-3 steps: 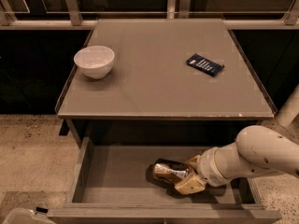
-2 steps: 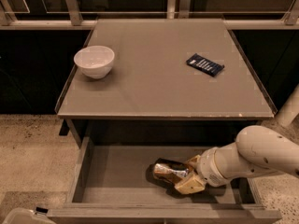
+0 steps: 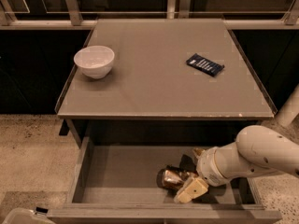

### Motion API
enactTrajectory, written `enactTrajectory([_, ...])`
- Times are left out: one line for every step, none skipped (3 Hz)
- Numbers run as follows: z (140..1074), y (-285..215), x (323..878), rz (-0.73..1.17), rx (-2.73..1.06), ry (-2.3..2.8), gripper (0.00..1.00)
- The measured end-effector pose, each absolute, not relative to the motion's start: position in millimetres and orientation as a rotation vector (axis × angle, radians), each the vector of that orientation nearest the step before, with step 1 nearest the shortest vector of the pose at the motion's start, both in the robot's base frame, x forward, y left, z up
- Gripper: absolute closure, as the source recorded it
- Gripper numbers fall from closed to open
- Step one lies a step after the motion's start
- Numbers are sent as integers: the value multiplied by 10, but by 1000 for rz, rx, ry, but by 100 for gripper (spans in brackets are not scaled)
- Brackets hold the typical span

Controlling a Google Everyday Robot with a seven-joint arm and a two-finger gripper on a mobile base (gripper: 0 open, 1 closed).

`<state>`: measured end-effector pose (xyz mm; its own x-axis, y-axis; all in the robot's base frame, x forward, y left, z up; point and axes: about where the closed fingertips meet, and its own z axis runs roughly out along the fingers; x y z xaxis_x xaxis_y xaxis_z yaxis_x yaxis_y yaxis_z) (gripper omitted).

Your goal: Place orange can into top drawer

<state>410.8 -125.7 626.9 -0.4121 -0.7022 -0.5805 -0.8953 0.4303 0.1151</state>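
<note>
The top drawer (image 3: 117, 171) stands pulled open below the tabletop. The orange can (image 3: 171, 178) lies on its side on the drawer floor, right of the middle. My gripper (image 3: 189, 176) is inside the drawer at the can's right end, reaching in from the right on the white arm. One cream finger (image 3: 191, 190) shows in front of the can and another (image 3: 198, 152) behind it. The can sits between them.
A white bowl (image 3: 94, 61) stands on the grey tabletop (image 3: 154, 78) at the left. A flat dark blue packet (image 3: 205, 64) lies at the back right. A white rounded object (image 3: 21, 216) sits at the bottom left corner by the drawer front.
</note>
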Motion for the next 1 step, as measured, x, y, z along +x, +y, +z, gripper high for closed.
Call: enactTrajectory([6269, -1257, 4108, 577, -1350, 2238, 0])
